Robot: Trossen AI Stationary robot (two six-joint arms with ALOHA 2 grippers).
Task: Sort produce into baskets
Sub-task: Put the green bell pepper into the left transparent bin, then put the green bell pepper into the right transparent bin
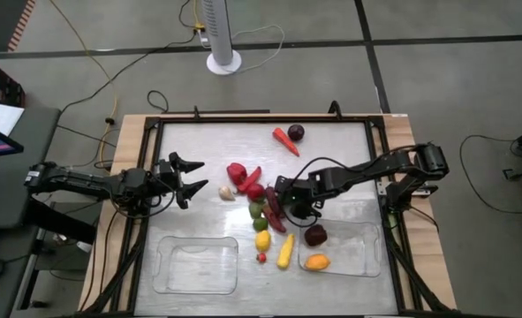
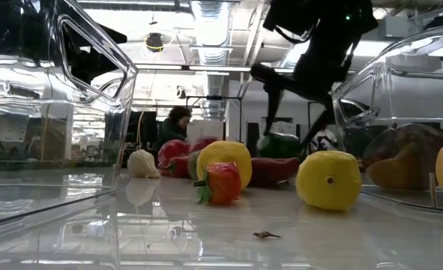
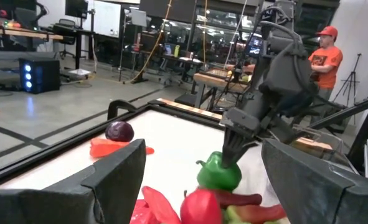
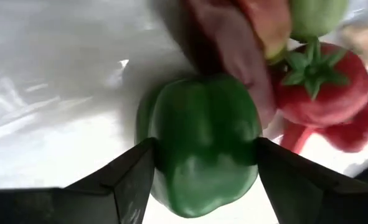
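A pile of produce lies mid-table: a red pepper (image 1: 236,172), chillies (image 1: 276,215), garlic (image 1: 227,192), a lemon (image 1: 262,240) and corn (image 1: 284,252). My right gripper (image 1: 287,201) stands over the pile's right side, shut on a green pepper (image 4: 199,143). That green pepper (image 3: 218,173) also shows in the left wrist view. My left gripper (image 1: 190,179) waits open at the table's left, pointing level at the pile. Two clear baskets sit near the front edge, the left basket (image 1: 194,265) and the right basket (image 1: 353,263). The right one holds a plum (image 1: 315,235) and an orange fruit (image 1: 317,261). My right gripper pinches the green pepper between its two fingers, one on each of two opposite sides (image 4: 162,155). The fingers (image 3: 233,146) come down on it from above, slanting from the table's right. The pepper sits sideways, its stem toward the far edge, beside a dark red chilli (image 4: 233,56). I cannot tell whether it is off the table.
A carrot (image 1: 285,140) and a plum (image 1: 296,132) lie apart near the far edge. A small red piece (image 1: 261,258) lies between the baskets. Bare tabletop stretches far left. A person stands in the room beyond the table.
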